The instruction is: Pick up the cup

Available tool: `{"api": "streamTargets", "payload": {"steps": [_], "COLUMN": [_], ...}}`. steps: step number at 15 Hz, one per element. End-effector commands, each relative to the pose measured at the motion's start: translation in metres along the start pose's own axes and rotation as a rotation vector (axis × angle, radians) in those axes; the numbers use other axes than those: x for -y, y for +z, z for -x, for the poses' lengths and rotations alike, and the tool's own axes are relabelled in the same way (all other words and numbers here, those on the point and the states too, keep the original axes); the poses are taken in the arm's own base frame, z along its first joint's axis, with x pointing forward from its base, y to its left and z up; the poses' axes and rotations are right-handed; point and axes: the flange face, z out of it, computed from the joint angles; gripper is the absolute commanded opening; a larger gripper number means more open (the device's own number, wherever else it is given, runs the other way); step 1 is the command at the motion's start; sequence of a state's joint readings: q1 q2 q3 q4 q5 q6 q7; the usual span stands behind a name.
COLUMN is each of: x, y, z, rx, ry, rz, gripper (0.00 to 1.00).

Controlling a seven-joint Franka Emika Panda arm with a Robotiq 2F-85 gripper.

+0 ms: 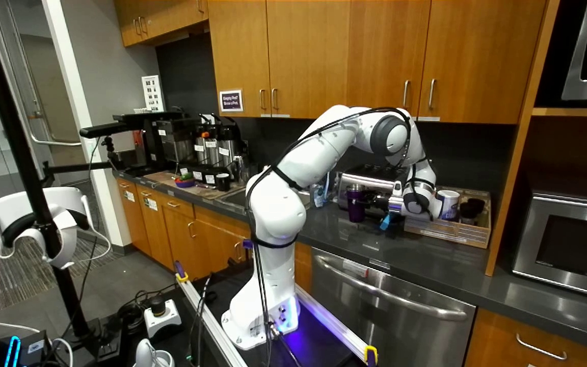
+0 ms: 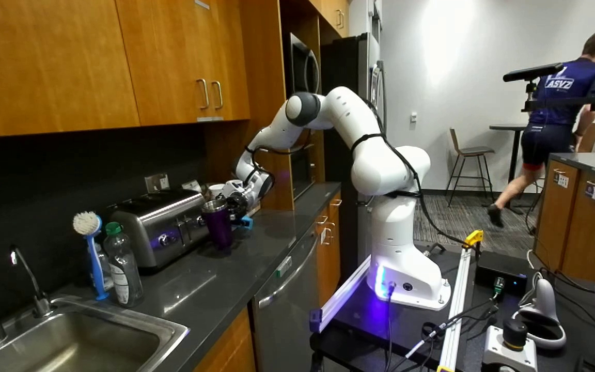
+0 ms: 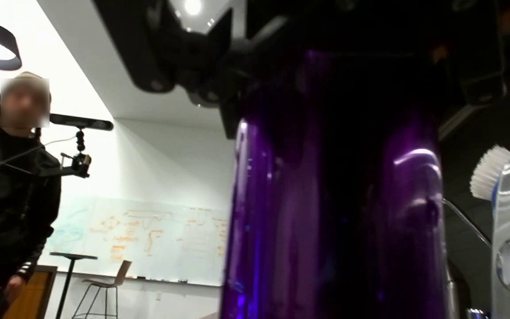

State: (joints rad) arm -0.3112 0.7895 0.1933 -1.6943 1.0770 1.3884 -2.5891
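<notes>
The cup (image 1: 356, 208) is a tall dark purple tumbler with a silvery rim. It stands upright just in front of the toaster and also shows in an exterior view (image 2: 218, 230). My gripper (image 1: 364, 197) reaches it sideways, just below the rim, and is shut on it. In the wrist view the cup (image 3: 295, 208) fills the middle, with the gripper (image 3: 337, 115) coming in from the top. The left finger (image 3: 229, 119) lies against the cup's side; the right finger is lost in shadow. I cannot tell whether the cup's base touches the counter.
A steel toaster (image 2: 173, 225) stands right beside the cup. A crate (image 1: 446, 235) with a white-and-blue can (image 1: 448, 204) is beside the wrist. A bottle (image 2: 123, 271), a brush (image 2: 94, 253) and a sink (image 2: 171, 341) lie along the counter (image 1: 400, 260). Cabinets (image 1: 385, 56) hang above.
</notes>
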Motion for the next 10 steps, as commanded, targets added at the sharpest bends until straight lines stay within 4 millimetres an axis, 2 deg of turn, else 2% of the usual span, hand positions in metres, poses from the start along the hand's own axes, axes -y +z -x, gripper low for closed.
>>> {"api": "streamTargets", "payload": {"steps": [1, 6, 8, 9, 10], "x": [0.003, 0.010, 0.010, 0.005, 0.006], "y": [0.002, 0.006, 0.007, 0.002, 0.002], "z": [0.000, 0.016, 0.015, 0.022, 0.022], "rx": [0.099, 0.132, 0.138, 0.106, 0.106], "ry": [0.054, 0.103, 0.107, 0.087, 0.088], "rz": [0.073, 0.107, 0.109, 0.092, 0.091], "gripper": [0.67, 0.67, 0.67, 0.67, 0.92]}}
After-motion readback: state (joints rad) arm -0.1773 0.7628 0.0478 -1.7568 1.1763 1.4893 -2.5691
